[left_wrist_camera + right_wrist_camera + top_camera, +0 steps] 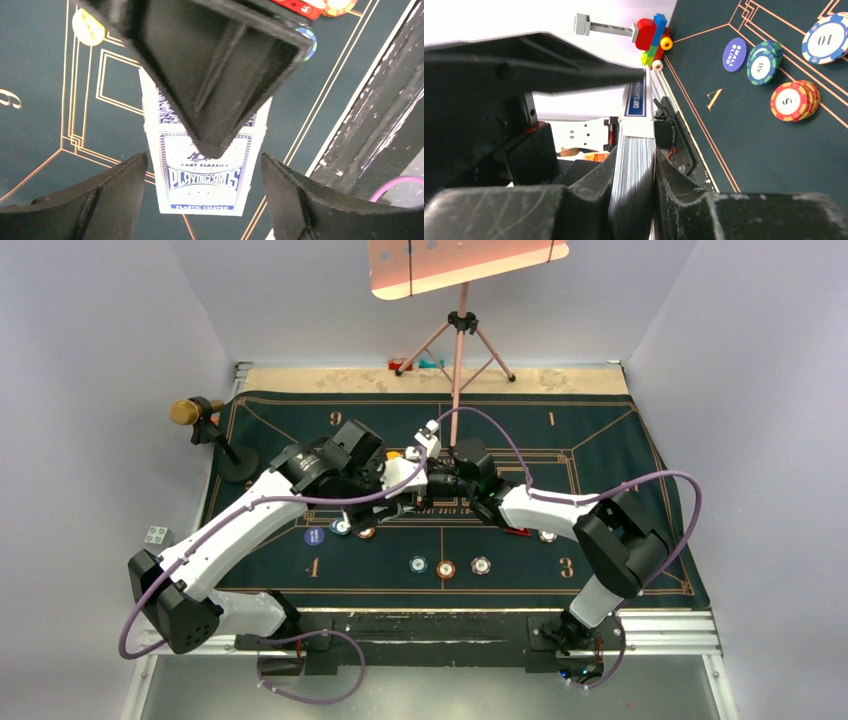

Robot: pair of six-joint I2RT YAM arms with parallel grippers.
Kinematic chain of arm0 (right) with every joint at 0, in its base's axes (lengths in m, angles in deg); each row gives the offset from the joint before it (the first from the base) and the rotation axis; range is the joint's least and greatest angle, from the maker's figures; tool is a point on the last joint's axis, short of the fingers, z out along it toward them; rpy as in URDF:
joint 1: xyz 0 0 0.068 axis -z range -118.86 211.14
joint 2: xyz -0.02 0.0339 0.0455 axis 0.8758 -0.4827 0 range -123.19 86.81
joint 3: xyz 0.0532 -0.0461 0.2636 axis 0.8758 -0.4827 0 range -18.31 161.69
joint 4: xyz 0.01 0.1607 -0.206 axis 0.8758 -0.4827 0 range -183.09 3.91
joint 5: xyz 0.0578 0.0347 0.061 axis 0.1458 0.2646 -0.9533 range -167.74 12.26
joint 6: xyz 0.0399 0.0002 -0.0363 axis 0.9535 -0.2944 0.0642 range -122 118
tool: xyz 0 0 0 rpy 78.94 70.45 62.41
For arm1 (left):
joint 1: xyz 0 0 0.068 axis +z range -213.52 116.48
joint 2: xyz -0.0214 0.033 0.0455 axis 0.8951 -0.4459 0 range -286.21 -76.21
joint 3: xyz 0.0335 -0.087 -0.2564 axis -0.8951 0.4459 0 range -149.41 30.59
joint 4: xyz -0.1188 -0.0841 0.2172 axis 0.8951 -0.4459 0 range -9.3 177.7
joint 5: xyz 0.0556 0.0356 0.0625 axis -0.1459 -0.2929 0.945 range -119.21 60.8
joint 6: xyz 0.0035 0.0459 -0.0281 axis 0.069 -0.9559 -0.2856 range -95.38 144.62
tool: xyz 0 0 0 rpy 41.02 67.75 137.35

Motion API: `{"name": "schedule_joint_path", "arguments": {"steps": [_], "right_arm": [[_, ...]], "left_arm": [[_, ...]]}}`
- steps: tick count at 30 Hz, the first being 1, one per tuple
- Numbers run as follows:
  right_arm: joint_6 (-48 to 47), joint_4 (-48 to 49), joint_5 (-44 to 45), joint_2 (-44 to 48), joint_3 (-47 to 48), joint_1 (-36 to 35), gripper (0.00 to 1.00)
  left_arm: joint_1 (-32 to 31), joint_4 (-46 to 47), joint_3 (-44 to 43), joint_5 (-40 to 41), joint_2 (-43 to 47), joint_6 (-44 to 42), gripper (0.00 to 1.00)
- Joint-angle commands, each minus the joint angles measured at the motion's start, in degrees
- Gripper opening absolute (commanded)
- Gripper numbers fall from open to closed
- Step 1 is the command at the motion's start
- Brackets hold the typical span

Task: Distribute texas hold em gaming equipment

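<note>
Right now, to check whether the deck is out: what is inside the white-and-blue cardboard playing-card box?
A stack of playing cards protrudes from the box, pinched by the right gripper. The cards' edges and blue patterned back show. The box walls hide how much of the deck remains inside.

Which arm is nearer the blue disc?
Left. The left arm passes just beyond the blue disc; the right arm comes in from the opposite side, far off.

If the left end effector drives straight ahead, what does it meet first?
Beyond the card box it grips, the right end effector, clamped on the deck; it looks very close, depth unclear.
</note>
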Motion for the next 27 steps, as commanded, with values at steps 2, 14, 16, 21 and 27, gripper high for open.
{"name": "schedule_joint_path", "arguments": {"steps": [2, 14, 16, 21, 27], "right_arm": [[0.7, 4.4, -1.0, 1.5, 0.1, 0.0, 0.19], [2.7, 3.6, -1.9, 3.6, 1.8, 0.2, 0.18], [3.1, 3.2, -1.9, 4.1, 2.1, 0.1, 0.18], [5.1, 1.8, -1.3, 4.4, 2.8, 0.1, 0.18], [7.0, 1.6, -2.3, 3.5, 4.2, 0.0, 0.18]], "left_arm": [[4.6, 2.1, -3.7, -5.4, 2.6, 2.3, 0.99], [11.1, 5.9, 6.8, -18.3, 14.5, -1.6, 1.0], [11.5, 6.3, 8.9, -18.6, 15.3, -3.6, 1.0], [11.5, 9.9, 11.7, -15.8, 15.1, -7.7, 1.0], [11.5, 12.7, 9.0, -17.0, 12.2, -7.3, 1.0]]}}
